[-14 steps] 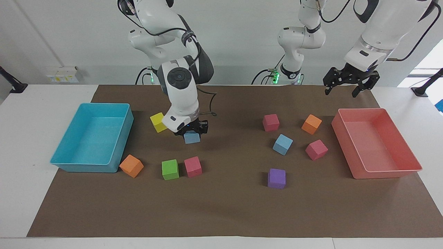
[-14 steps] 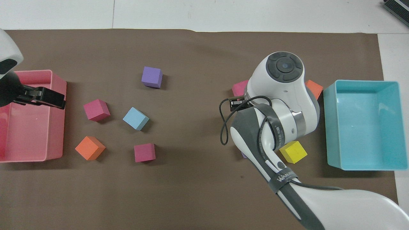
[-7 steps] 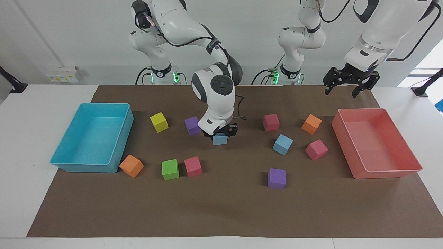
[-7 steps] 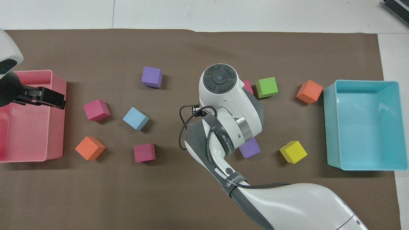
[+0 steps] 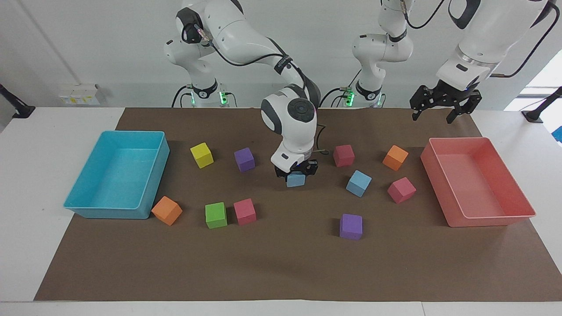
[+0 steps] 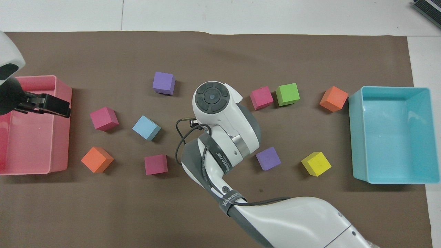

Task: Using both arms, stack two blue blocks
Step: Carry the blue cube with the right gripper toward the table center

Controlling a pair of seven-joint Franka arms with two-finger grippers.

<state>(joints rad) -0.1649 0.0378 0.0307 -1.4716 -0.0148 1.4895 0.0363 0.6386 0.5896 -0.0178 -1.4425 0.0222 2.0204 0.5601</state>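
A matt brown paper sheet (image 5: 281, 267) is being seen spread over a smooth white table (image 5: 26, 197). The blue blocks (image 5: 358, 183) are being shown as matt and foam-like. Glossy white plastic is being shown on the arms (image 5: 246, 39). The turquoise tray (image 5: 156, 173) and the pink tray (image 5: 439, 175) are being seen as smooth plastic.

blue blocks (image 5: 358, 183) 2 | other cubes (image 5: 351, 226) 9 | trays (image 5: 478, 182) 2

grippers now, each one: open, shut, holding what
Right gripper: shut on a small light blue foam cube, raised over the brown mat.
Left gripper: open, empty, waiting.
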